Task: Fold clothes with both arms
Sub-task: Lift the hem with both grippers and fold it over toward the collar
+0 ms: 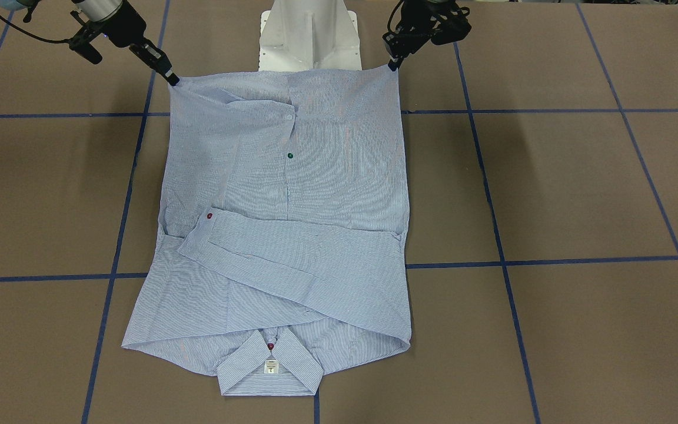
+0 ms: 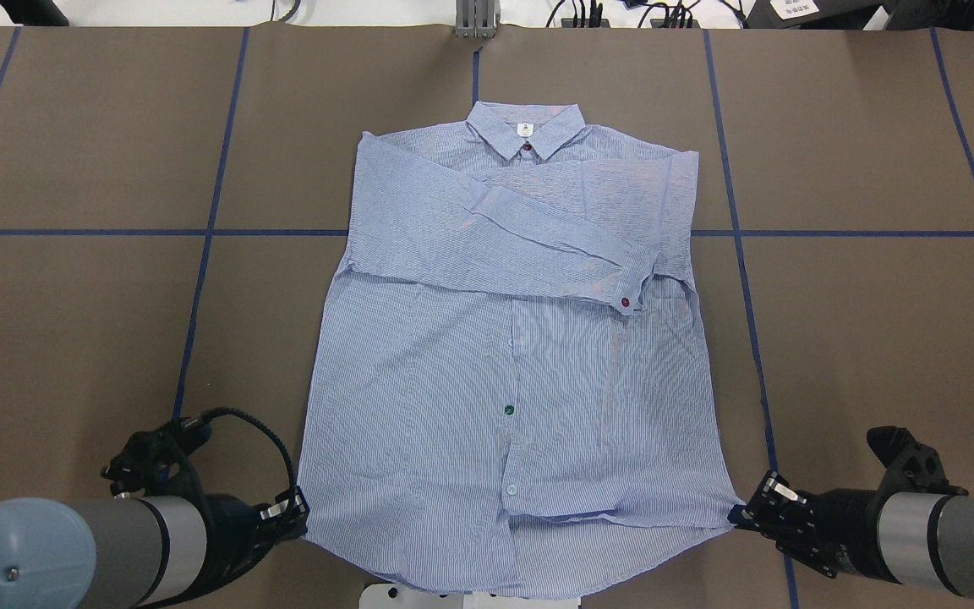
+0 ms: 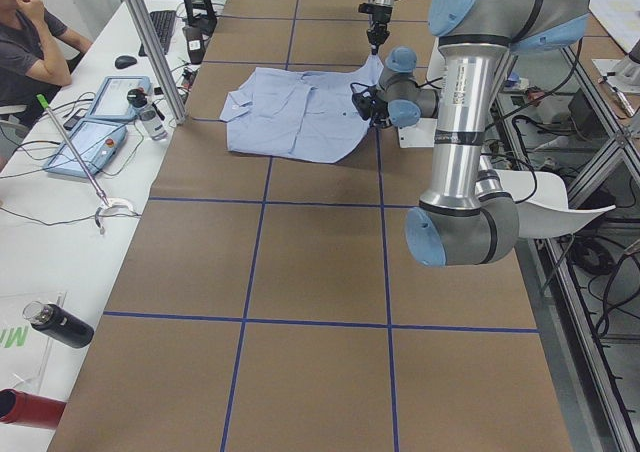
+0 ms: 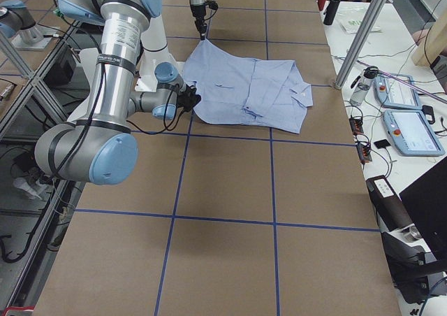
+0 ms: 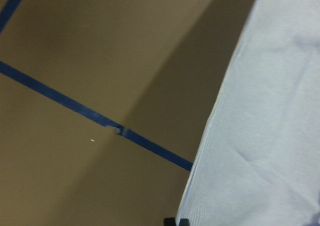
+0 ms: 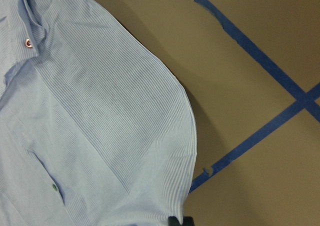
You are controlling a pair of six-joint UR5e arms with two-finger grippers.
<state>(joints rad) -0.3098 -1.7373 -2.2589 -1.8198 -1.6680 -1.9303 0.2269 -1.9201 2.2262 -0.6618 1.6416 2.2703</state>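
On the desk (image 2: 73,296) the shirt (image 2: 453,381) lies spread, left end effector (image 2: 297,514) and right end effector (image 2: 741,512) each clamping a hem corner.

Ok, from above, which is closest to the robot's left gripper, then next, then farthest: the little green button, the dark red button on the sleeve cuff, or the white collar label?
From the left gripper, at the blue-and-white striped shirt's hem corner:
1. Little green button, shirt front.
2. Dark red cuff button, on the folded sleeve, rightward.
3. White collar label, far end.
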